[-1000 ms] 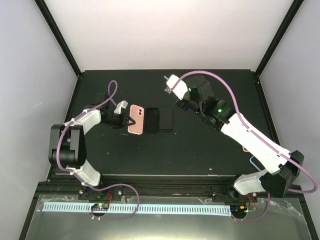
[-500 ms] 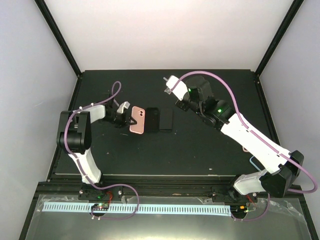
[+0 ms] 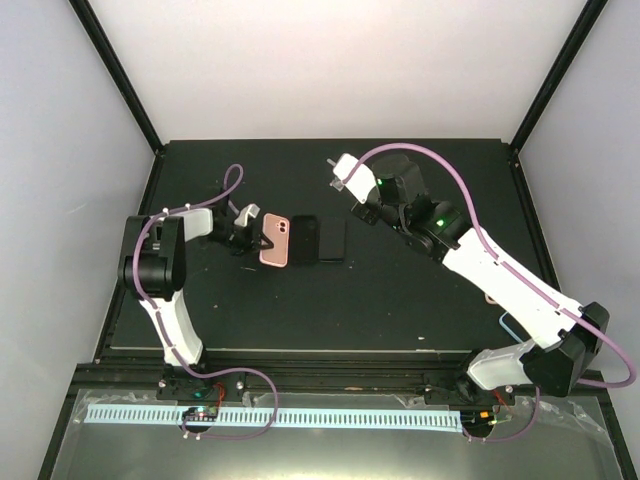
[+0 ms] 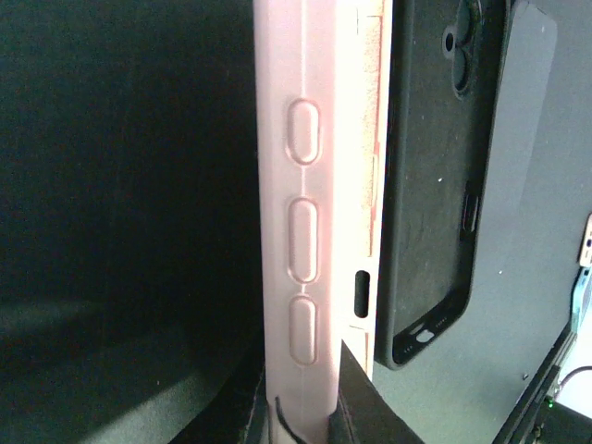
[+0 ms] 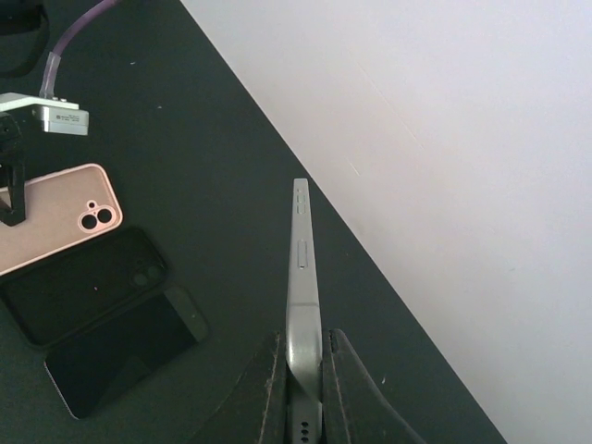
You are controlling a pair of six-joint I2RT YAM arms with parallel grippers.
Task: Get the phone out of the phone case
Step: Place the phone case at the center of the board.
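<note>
Left gripper is pinched tight on the edge of the pink phone case. The case sits open side up, low over the table; can't tell if it's actually touching. Right gripper is clamped on one end of the phone, holding it up on edge, well apart from the case. In the last second my left arm has tucked in and the case has nudged a bit toward the black case just beside it. The right arm hardly budged. So I'd say the phone's out and this is basically done, just the setting down left.
</note>
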